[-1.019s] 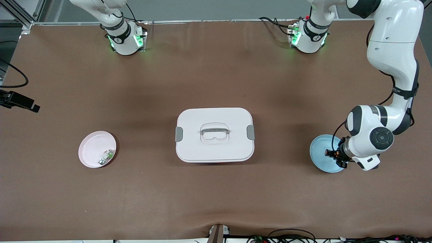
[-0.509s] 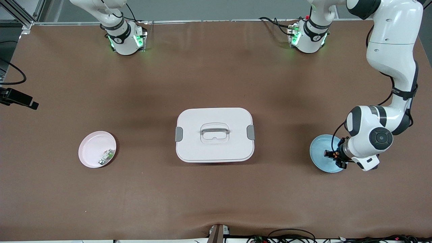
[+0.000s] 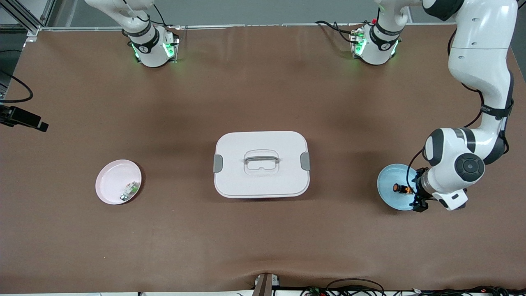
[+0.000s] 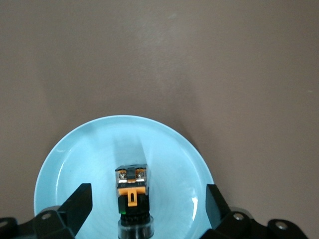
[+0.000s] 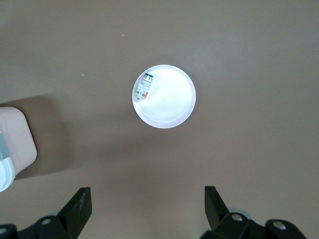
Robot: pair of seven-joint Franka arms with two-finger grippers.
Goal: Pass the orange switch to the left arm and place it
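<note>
The orange switch point(image 3: 402, 188) lies on its side in the blue plate point(image 3: 388, 183), at the lower right of the front view, toward the left arm's end of the table. The left gripper point(image 3: 418, 193) is just over the plate's edge, its fingers point(image 4: 79, 204) spread wide on either side of the switch point(image 4: 132, 191) without touching it.

The white box point(image 3: 261, 163) sits mid-frame, lid on. At the lower left of the front view a pink plate point(image 3: 113, 183) holds a small white-and-green component point(image 3: 129, 190).

The right gripper point(image 5: 148, 209) waits high above that plate point(image 5: 172, 107), fingers point(image 5: 79, 205) wide, holding nothing.
</note>
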